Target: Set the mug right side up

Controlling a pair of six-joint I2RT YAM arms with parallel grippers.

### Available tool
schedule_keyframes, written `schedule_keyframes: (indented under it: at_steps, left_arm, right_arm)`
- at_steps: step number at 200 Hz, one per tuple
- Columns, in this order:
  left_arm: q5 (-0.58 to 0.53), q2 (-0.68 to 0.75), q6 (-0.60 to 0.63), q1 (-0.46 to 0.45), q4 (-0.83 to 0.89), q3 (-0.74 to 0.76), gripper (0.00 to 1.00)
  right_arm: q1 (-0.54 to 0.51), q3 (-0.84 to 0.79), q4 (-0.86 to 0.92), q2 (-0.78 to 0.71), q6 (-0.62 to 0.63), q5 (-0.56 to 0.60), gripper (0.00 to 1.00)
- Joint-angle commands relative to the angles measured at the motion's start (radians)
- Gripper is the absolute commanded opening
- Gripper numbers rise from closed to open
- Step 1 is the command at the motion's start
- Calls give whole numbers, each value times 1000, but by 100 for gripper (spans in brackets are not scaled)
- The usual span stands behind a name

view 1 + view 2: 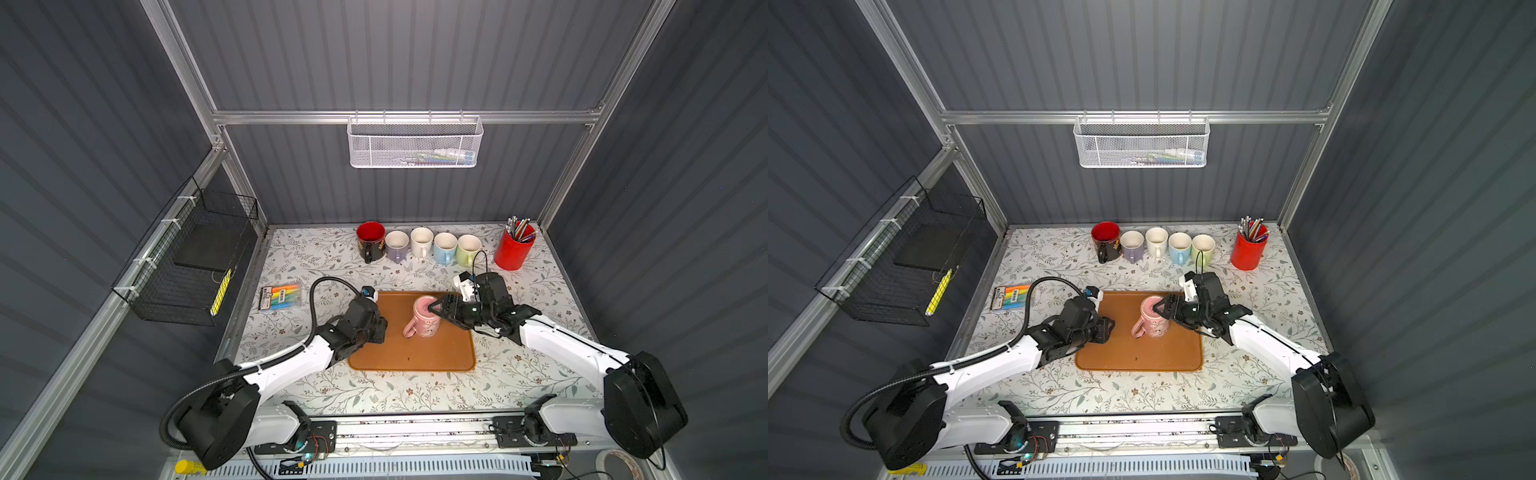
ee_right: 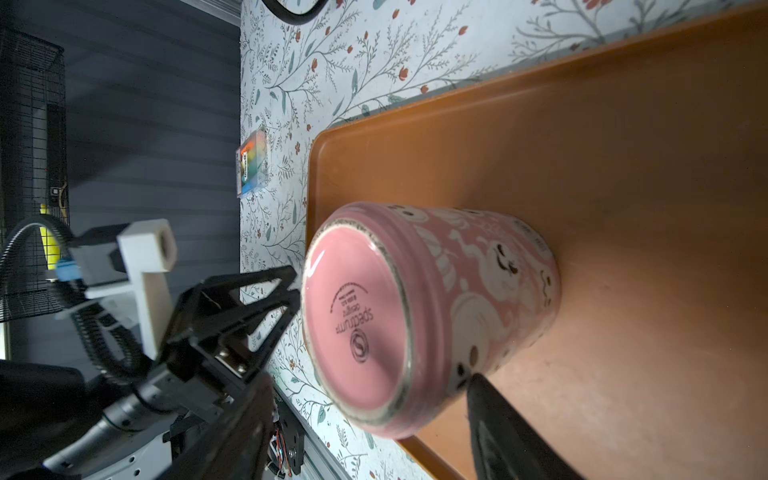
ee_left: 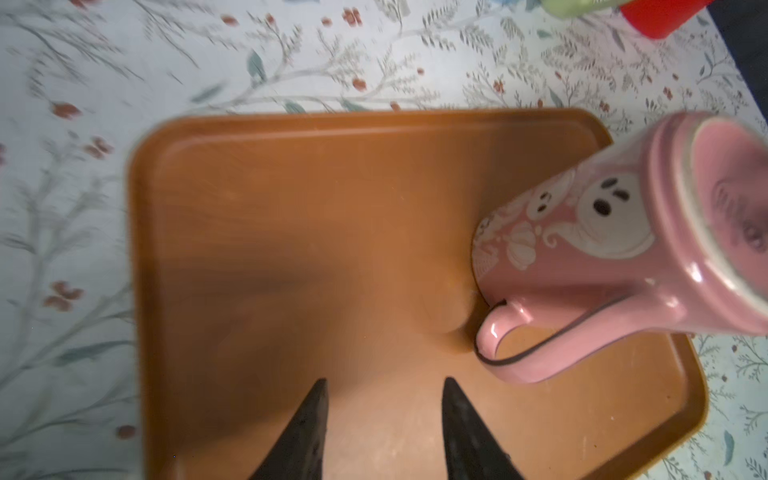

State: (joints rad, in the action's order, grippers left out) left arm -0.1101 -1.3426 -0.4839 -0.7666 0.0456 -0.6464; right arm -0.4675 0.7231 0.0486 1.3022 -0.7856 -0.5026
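On the floral table (image 1: 374, 395), a brown tray (image 1: 415, 353) holds the work. The right gripper (image 1: 435, 308) straddles the pink mug (image 1: 424, 322), jaws spread wide, though a firm clamp cannot be told, while the left gripper (image 3: 384, 415) hovers well apart, partly open and holding nothing. A firm squeeze on the wall, then a lift clear of the tray before rolling the wrist, looks the safest flip. The mug stands mouth down in the tray's far half, long axis about upright, base up, handle (image 1: 409, 331) toward the left arm.
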Motion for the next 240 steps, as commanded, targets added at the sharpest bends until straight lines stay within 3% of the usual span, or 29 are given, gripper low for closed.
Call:
schedule_keyframes:
  at_steps: [1, 79, 167, 240]
  left_arm:
    - [0, -59, -12, -30, -53, -59, 37]
    - [17, -181, -22, -83, -94, -133, 30]
    - [-20, -315, -56, -243, -110, -239, 27]
    - [-36, -362, -70, -298, -102, -282, 28]
  right_arm:
    - [1, 21, -6, -17, 8, -8, 73]
    - [2, -47, 57, -129, 28, 21, 73]
    - [17, -74, 169, -238, 66, 101, 73]
    - [4, -27, 355, -295, 123, 310, 69]
